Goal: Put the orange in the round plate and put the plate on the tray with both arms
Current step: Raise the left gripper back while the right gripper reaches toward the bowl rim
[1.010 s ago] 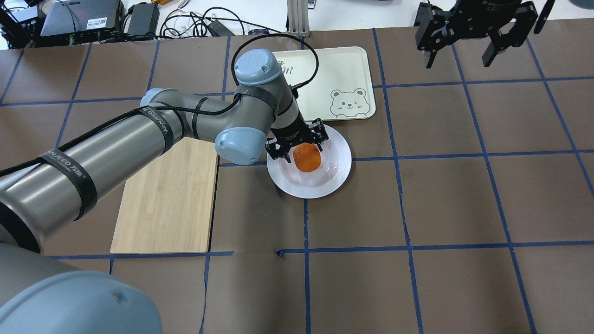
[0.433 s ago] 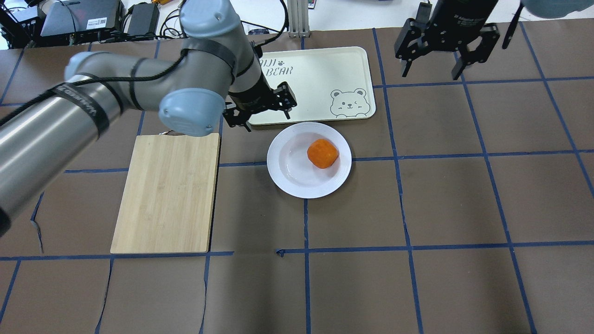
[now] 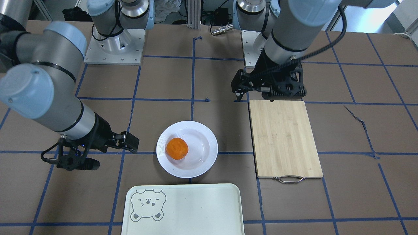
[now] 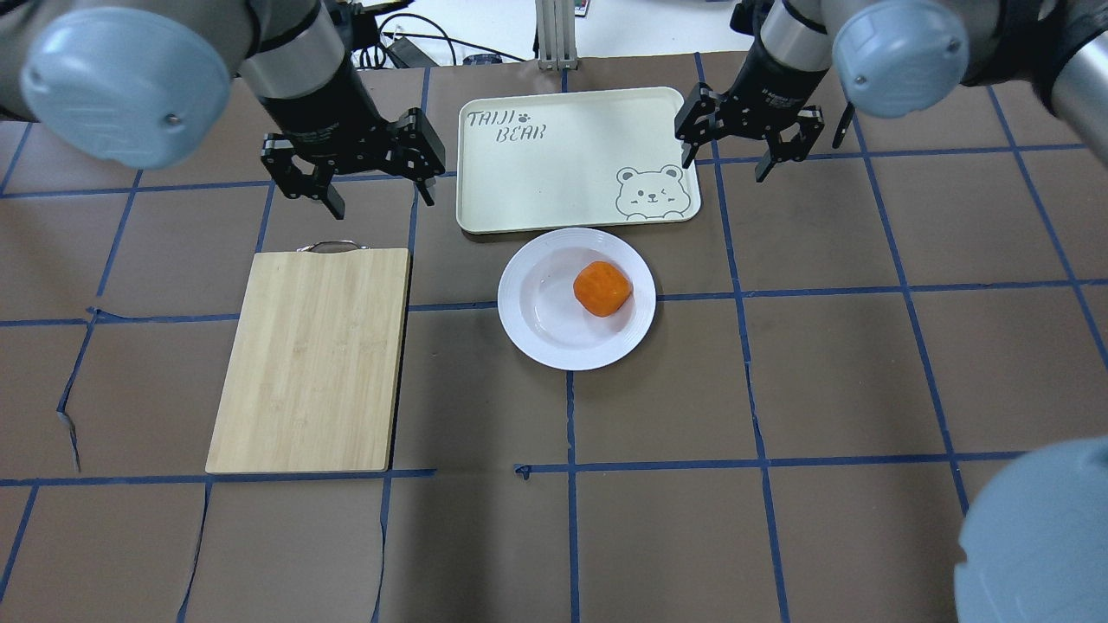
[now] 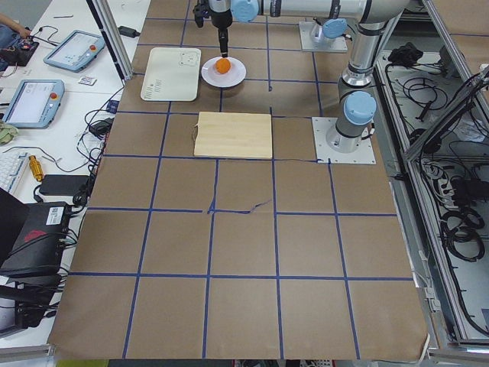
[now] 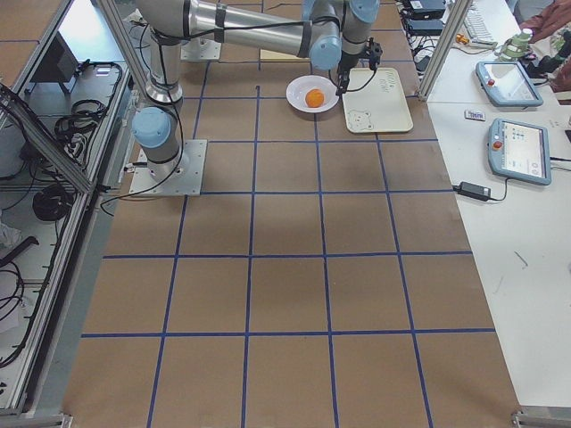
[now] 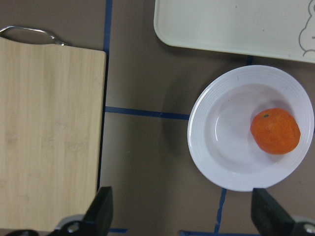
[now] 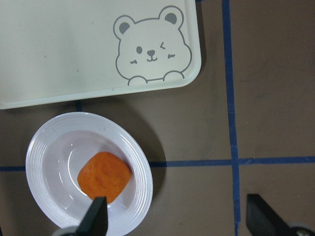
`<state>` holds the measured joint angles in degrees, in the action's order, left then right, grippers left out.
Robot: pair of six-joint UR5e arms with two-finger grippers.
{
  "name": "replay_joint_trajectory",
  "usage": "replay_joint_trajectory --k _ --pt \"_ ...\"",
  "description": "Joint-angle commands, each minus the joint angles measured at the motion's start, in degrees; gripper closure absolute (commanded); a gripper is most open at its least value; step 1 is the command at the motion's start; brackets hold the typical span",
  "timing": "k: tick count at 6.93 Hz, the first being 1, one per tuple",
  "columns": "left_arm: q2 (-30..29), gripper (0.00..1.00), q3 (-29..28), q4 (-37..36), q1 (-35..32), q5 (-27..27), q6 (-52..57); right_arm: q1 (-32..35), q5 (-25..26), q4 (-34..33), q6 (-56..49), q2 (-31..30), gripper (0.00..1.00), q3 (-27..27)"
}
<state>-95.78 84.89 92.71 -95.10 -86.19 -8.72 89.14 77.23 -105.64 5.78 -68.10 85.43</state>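
Note:
The orange (image 4: 602, 288) (image 3: 176, 148) (image 7: 275, 131) (image 8: 104, 177) lies free in the white round plate (image 4: 528, 333) (image 3: 196, 169) (image 7: 202, 147) (image 8: 39, 147), toward the plate's right side in the overhead view. Just beyond the plate, the cream tray (image 4: 563, 173) (image 3: 189, 209) (image 7: 231, 24) (image 8: 59, 49) holds nothing. My left gripper (image 4: 379, 197) (image 3: 254, 97) hovers open left of the tray, above the cutting board's handle end. Off the tray's right edge, my right gripper (image 4: 725, 169) (image 3: 109, 155) is open and holds nothing.
A bamboo cutting board (image 4: 312, 359) (image 3: 284, 137) (image 7: 49, 132) with a metal handle lies left of the plate. Brown paper with blue tape lines covers the table. Cables and devices crowd the far edge (image 4: 260, 35).
My left gripper let go of the orange in the plate and drew back up and left past the tray. The orange settled rightward. My right gripper came down beside the tray's right edge.

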Motion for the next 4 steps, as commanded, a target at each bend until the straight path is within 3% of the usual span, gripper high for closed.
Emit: replay_joint_trajectory --k 1,2,4 --pt "3.6 0.0 2.3 -4.8 0.5 -0.6 2.3 0.2 -2.4 -14.4 1.7 4.5 0.02 7.4" --pt "4.2 0.0 3.2 -6.0 0.6 -2.0 2.6 0.1 -9.0 -18.4 3.4 5.1 0.02 11.8" --pt "4.3 0.0 2.8 -9.0 0.9 -3.9 6.5 2.1 -10.4 -31.8 8.9 5.4 0.03 20.4"
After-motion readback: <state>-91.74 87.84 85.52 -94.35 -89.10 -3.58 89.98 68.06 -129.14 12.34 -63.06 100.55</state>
